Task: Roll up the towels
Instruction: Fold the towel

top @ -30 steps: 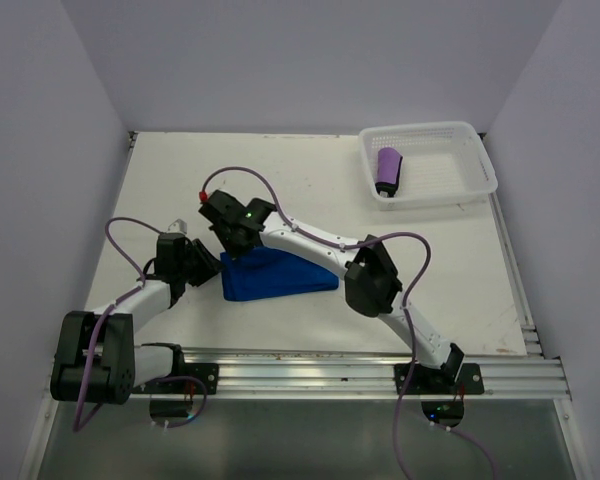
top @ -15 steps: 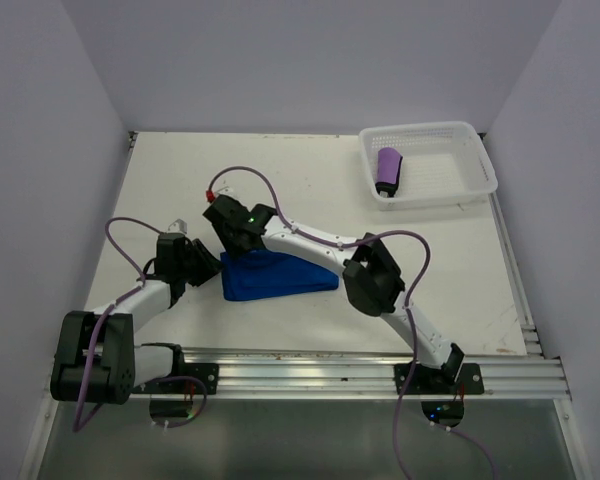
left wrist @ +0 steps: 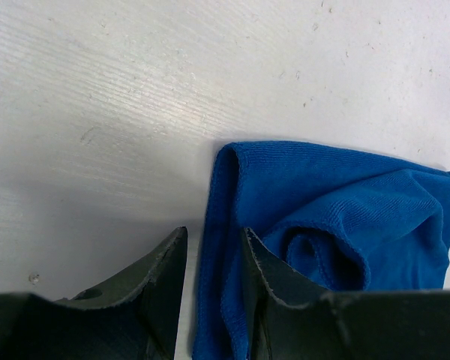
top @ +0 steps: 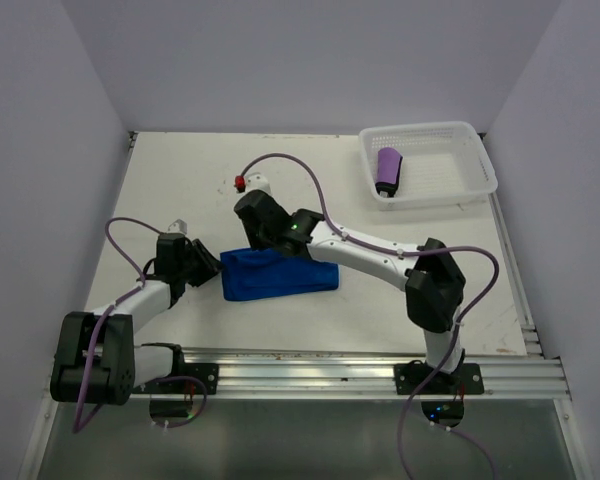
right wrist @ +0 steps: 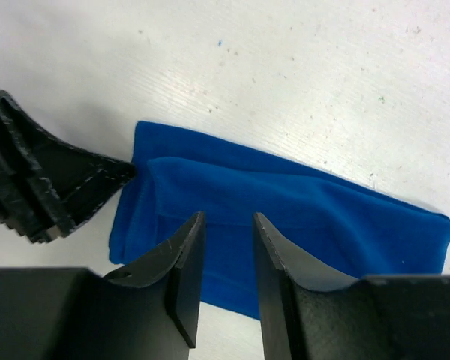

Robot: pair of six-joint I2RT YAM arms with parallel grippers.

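A bright blue towel lies folded flat on the table, with a loose curl in its fold showing in the left wrist view. My left gripper rests at its left end. Its jaws stand partly open and straddle the towel's edge; a sliver of table shows beside one finger. My right gripper hovers above the towel's left half, open with nothing between its fingers. A left finger touches the towel's left edge. The purple towel lies rolled in the basket.
The white mesh basket sits at the table's far right corner. A purple cable with a red tip loops up from my right wrist. Walls close in the table on the left, back and right.
The right gripper opened, let go of the blue towel and lifted back to the right. The towel's raised part dropped flat. The left arm stayed put.
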